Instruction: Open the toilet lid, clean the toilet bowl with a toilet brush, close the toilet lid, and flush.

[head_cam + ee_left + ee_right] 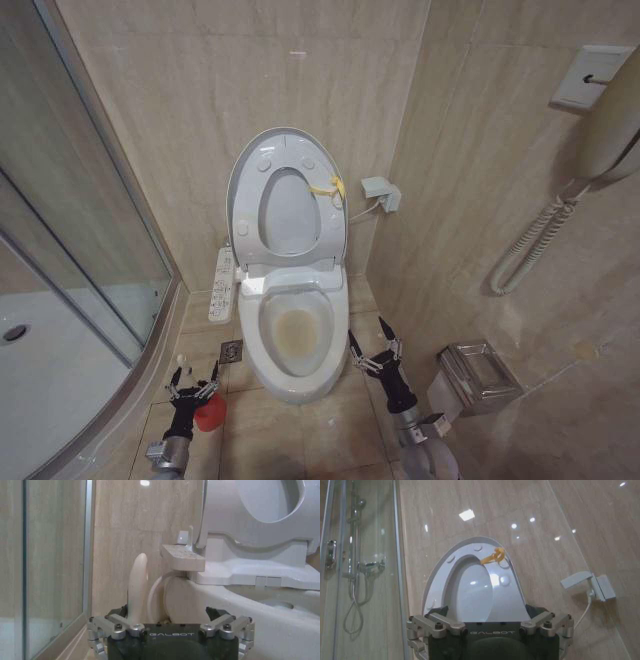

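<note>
Low on the floor, the left gripper (193,385) hangs with fingers spread and empty right at the small red cup holder (210,413), where the toilet brush's thin white stick handle (137,588) stands upright between them, its long axis vertical. The right gripper (372,349), also spread and empty, waits beside the white ceramic toilet bowl (296,340). Beyond, the glossy white oval toilet lid (288,200) stands raised against the wall. The left arm looks nearer for the pick-up.
</note>
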